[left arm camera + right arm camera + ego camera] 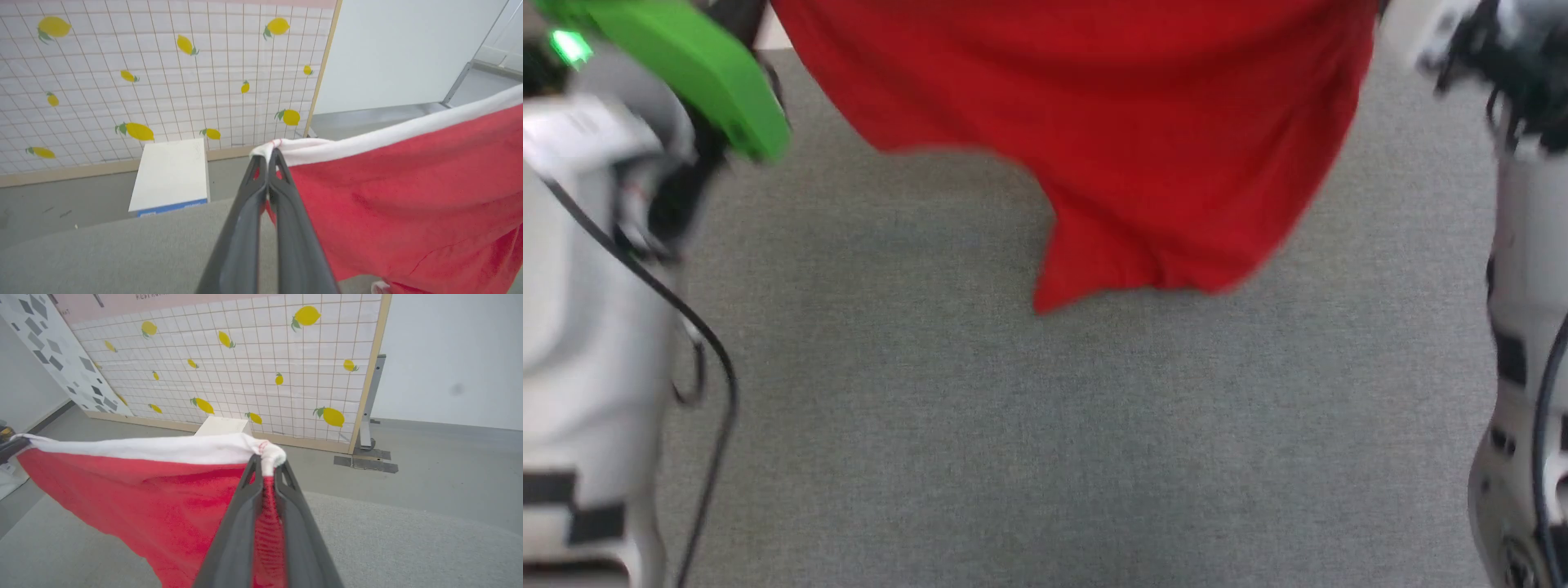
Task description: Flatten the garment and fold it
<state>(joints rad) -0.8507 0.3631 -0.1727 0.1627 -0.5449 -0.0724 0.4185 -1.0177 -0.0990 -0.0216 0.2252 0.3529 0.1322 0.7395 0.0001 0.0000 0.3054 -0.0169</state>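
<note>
The red garment [1111, 122] hangs spread in the air above the grey table [1013, 449], its lower edge drooping toward the middle. In the left wrist view my left gripper [267, 157] is shut on one corner of the garment [408, 188] at its white band. My right gripper [267, 461] is shut on the other corner of the garment [143, 490], pinching bunched white trim. The white band runs taut between the two grips. In the head view the gripper tips lie past the top edge; pale forearms stand at both sides.
A lemon-patterned tiled panel [245, 367] stands behind the table, with a white box [171, 175] on the floor before it. A green part [686, 65] sits on the left arm. A black cable [686, 343] hangs along the left forearm.
</note>
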